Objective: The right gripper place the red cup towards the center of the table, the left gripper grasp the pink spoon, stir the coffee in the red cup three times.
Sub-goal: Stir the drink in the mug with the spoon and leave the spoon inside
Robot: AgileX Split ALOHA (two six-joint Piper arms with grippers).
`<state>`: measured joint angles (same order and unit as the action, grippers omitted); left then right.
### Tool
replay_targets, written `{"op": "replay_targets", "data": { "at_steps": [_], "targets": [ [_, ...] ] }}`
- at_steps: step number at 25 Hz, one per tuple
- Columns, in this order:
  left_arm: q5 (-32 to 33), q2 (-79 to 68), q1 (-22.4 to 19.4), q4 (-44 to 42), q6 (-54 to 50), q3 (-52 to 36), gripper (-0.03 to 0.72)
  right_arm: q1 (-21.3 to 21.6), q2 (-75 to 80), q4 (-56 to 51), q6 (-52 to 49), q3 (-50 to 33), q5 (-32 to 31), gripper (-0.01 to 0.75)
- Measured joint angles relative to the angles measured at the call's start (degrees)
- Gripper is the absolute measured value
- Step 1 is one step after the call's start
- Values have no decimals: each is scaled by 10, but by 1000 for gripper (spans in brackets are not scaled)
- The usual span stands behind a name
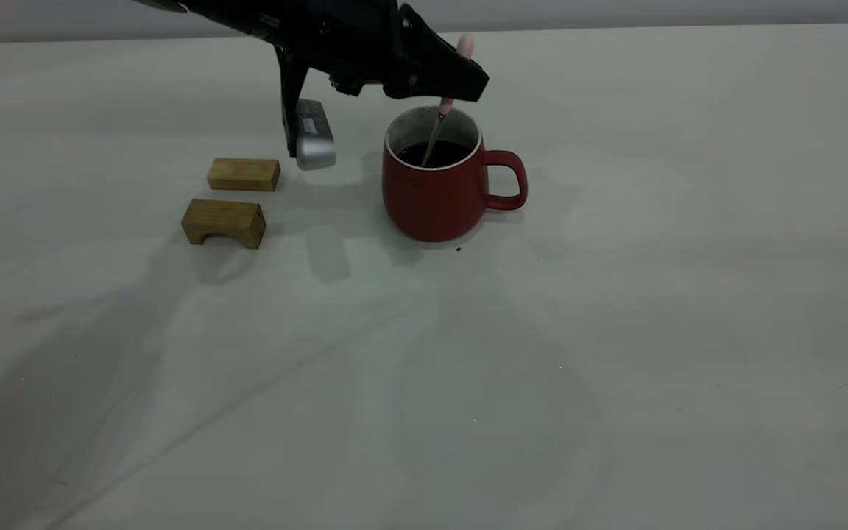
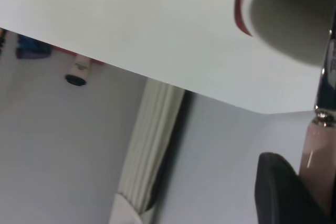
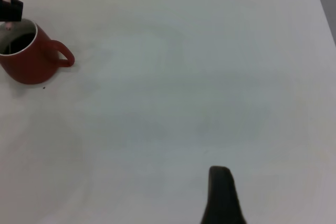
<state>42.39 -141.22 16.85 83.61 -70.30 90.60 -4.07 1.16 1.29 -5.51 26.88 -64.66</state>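
Note:
The red cup (image 1: 439, 195) stands upright on the table (image 1: 615, 331) near its middle, handle pointing right, with dark coffee (image 1: 435, 153) inside. My left gripper (image 1: 461, 79) hovers just above the cup's rim, shut on the pink spoon (image 1: 466, 46). The spoon hangs steeply, its metal neck reaching down into the coffee. In the left wrist view the pink spoon (image 2: 317, 156) is pressed against a black finger (image 2: 278, 192), with the red cup (image 2: 242, 14) beyond it. The right gripper (image 3: 220, 192) is far off to the right of the red cup (image 3: 29, 64), above bare table.
Two tan wooden blocks (image 1: 244, 174) (image 1: 224, 222) lie left of the cup, below the left arm's silver-grey block (image 1: 313, 135). A small dark speck dots the table in front of the cup. Broad bare table spreads to the front and right.

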Motion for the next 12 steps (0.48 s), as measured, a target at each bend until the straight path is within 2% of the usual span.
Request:
{"op": "replay_targets", "data": {
  "at_steps": [12],
  "targets": [
    [-3, 0, -2, 4, -11, 0, 135, 0, 0, 0, 0, 0, 0, 587]
  ]
}}
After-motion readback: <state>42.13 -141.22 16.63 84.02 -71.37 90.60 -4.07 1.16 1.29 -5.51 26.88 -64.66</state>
